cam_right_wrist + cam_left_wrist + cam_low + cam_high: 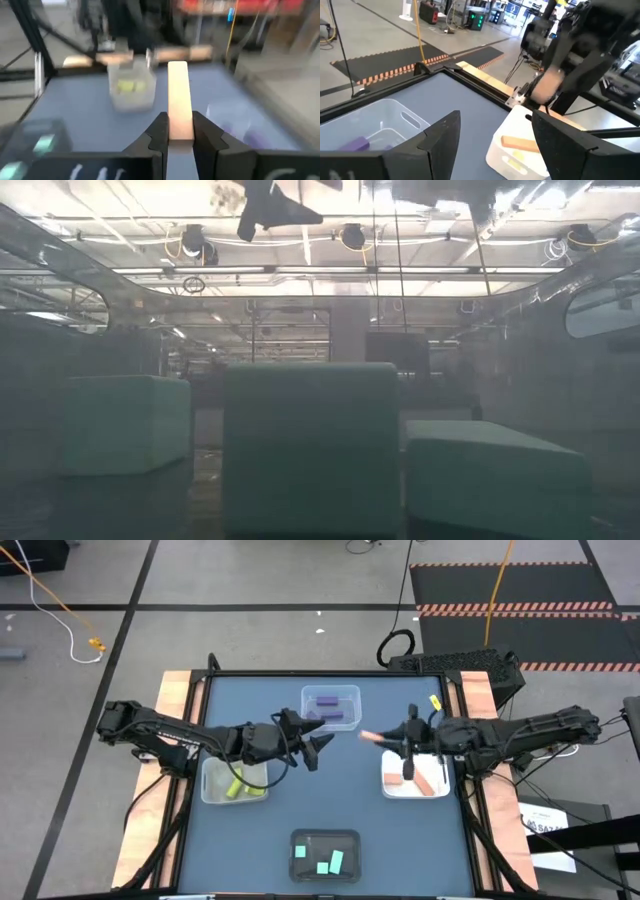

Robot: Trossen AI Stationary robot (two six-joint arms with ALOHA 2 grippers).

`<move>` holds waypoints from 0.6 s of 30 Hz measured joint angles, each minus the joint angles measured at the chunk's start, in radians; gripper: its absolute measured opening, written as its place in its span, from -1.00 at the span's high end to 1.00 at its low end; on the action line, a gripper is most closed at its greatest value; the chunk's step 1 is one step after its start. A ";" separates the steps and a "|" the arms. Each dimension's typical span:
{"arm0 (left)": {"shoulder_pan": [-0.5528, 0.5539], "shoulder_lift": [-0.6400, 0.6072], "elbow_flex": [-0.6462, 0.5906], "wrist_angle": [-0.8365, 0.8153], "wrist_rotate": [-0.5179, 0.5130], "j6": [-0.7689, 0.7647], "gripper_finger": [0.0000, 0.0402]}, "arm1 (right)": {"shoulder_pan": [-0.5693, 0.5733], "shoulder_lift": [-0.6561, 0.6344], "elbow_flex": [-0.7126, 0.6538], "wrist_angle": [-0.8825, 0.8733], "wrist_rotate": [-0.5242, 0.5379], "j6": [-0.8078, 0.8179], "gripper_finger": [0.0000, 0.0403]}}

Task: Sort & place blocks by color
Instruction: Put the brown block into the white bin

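1. Right tool (385, 740) — clenched on a salmon-orange bar (179, 100). The bar sticks straight out forward from between the fingers, well past their tips. The tool is raised off the table (260, 830).

2. Just behind and below the right tool sits the white tray (415, 787), holding two more salmon-orange blocks (432, 780). In the left wrist view one such block (520, 143) lies flat inside that tray.

3. Left tool (318, 745) — released, fingers spread wide, nothing between them. It is held above the table near the middle, facing the right tool across a short gap. The low view shows it only as a dark shape (268, 208) high overhead.

4. Just beside the left tool, on its far side, stands the clear tray (331, 708) with purple blocks (327, 715) in it. The left wrist view shows a purple piece (353, 145) at that tray's edge.

5. Behind the left tool, under its arm, is a translucent tray (234, 781) with yellow-green blocks (236, 786). The right wrist view shows this tray straight ahead of the held bar, blurred.

6. The black tray (325, 855) sits at the near edge of the table, well apart from both tools, with three light cyan blocks (325, 862). The low view looks out from among them — they fill its foreground.

7. No loose blocks are visible on the bare table surface.
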 joint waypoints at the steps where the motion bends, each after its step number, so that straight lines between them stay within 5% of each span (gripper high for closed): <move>1: 0.000 0.000 0.000 -0.001 0.000 0.000 -0.21 | 0.000 -0.004 0.000 -0.058 -0.017 0.056 0.80; 9: 0.000 0.000 0.000 -0.045 0.000 -0.003 -0.21 | 0.003 -0.016 0.000 -0.509 -0.138 0.440 0.77; 18: 0.000 0.000 0.000 -0.131 -0.001 0.010 -0.21 | 0.053 -0.014 0.000 -0.841 -0.281 0.602 0.75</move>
